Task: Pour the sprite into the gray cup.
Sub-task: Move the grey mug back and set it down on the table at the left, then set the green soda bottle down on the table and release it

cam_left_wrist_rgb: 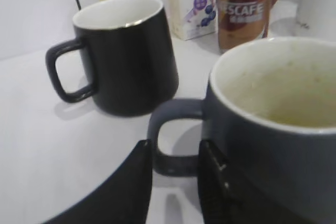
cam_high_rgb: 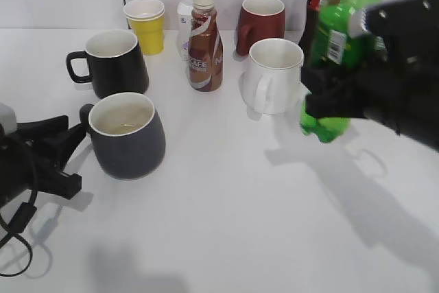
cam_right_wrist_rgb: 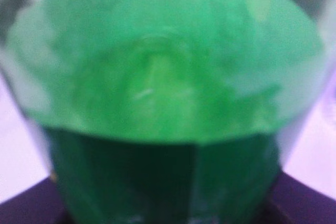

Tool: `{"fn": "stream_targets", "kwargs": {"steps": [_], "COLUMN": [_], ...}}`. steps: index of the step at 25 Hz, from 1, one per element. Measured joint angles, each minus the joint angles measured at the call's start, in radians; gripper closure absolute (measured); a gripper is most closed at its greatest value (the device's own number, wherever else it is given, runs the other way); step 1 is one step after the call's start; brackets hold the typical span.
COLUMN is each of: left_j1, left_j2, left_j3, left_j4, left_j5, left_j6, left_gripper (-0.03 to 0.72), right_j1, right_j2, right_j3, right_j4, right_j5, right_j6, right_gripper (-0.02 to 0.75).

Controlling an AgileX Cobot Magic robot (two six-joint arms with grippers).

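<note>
The sprite (cam_high_rgb: 337, 46), a green translucent bottle with a green label and barcode, hangs slightly tilted above the table, right of the white mug. My right gripper (cam_high_rgb: 321, 94) is shut on its lower body. The bottle (cam_right_wrist_rgb: 163, 93) fills the right wrist view, with dark finger edges at the bottom corners. The gray cup (cam_high_rgb: 127, 135) stands front left, off-white inside, with its handle (cam_left_wrist_rgb: 170, 140) pointing left. My left gripper (cam_left_wrist_rgb: 176, 182) is open above the table, its two fingertips just before the handle, one on each side. It also shows in the exterior view (cam_high_rgb: 68, 156).
A black mug (cam_high_rgb: 113, 62) stands behind the gray cup. A yellow paper cup (cam_high_rgb: 145, 25), a white carton, a brown Nescafe bottle (cam_high_rgb: 205, 42), a red mug (cam_high_rgb: 261, 24), a white mug (cam_high_rgb: 274, 75) and a cola bottle (cam_high_rgb: 317, 5) line the back.
</note>
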Motion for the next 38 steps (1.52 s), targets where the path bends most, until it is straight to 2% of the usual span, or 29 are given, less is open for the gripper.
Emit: {"fn": "stream_targets", "kwargs": {"steps": [2, 5, 10, 19, 26, 30, 33, 36, 38], "left_j1": [0.000, 0.000, 0.000, 0.000, 0.000, 0.000, 0.000, 0.000, 0.000], "left_j2": [-0.024, -0.060, -0.097, -0.122, -0.197, -0.311, -0.439, -0.591, -0.700], "left_j3": [0.002, 0.002, 0.002, 0.002, 0.002, 0.003, -0.016, -0.085, -0.152], "left_j4": [0.002, 0.002, 0.007, 0.009, 0.011, 0.008, 0.006, 0.006, 0.006], "left_j5": [-0.002, 0.017, 0.031, 0.035, 0.070, 0.167, 0.319, 0.580, 0.790], "left_j6": [0.000, 0.000, 0.000, 0.000, 0.000, 0.000, 0.000, 0.000, 0.000], "left_gripper": [0.449, 0.449, 0.449, 0.449, 0.449, 0.449, 0.449, 0.449, 0.449], "right_j1": [-0.001, -0.001, -0.001, -0.001, -0.001, -0.001, -0.001, -0.001, -0.001], "right_j2": [0.018, 0.041, 0.094, 0.143, 0.113, -0.006, -0.138, -0.294, -0.400], "right_j3": [0.039, 0.082, 0.121, 0.161, 0.161, 0.160, 0.140, 0.088, 0.027], "right_j4": [-0.007, -0.079, -0.152, -0.163, -0.168, -0.169, -0.169, -0.169, -0.168], "right_j5": [-0.060, -0.130, -0.215, -0.362, -0.504, -0.426, -0.322, -0.165, 0.004], "right_j6": [0.045, 0.094, 0.104, 0.107, 0.106, 0.097, 0.068, 0.004, -0.024], "right_gripper": [0.342, 0.342, 0.340, 0.150, 0.114, 0.109, 0.109, 0.109, 0.109]}}
